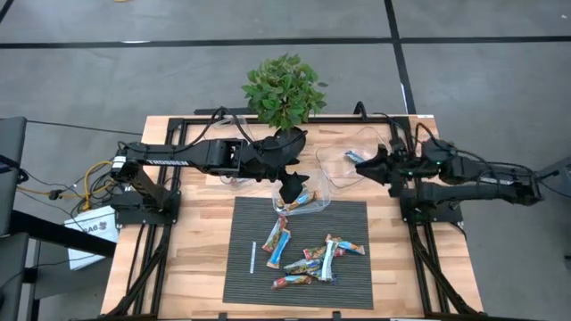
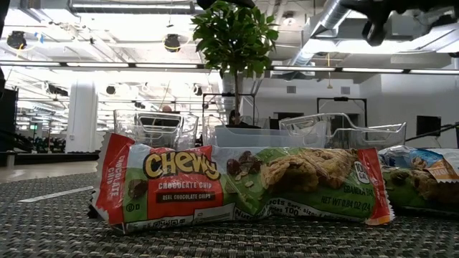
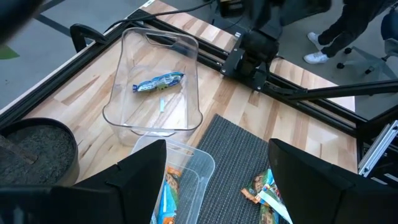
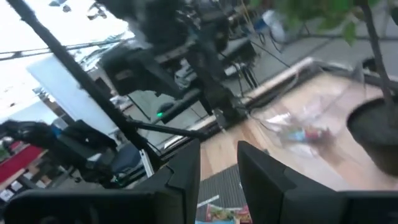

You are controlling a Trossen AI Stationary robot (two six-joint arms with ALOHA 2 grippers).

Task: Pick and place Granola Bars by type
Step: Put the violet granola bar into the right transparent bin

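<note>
Several granola bars (image 1: 308, 257) in shiny wrappers lie flat on the dark ribbed mat. A red-and-green Chewy bar (image 2: 244, 188) fills the low view. A few more bars (image 1: 300, 201) lie in a clear tub (image 3: 200, 160), and my left gripper (image 1: 290, 190) (image 3: 217, 149) hovers open above it. One blue bar (image 3: 158, 83) (image 1: 355, 156) rests in a second clear tub (image 3: 189, 118). My right gripper (image 1: 366, 166) (image 4: 219, 155) hangs open and holding nothing beside that tub's right end.
A potted plant (image 1: 284, 89) stands at the table's far edge, its pot (image 3: 37, 149) close to my left arm. A thin white stick (image 1: 253, 257) lies on the mat's left edge. Bare wood flanks the mat (image 1: 352, 294). A person's legs (image 3: 336, 31) show beyond the table.
</note>
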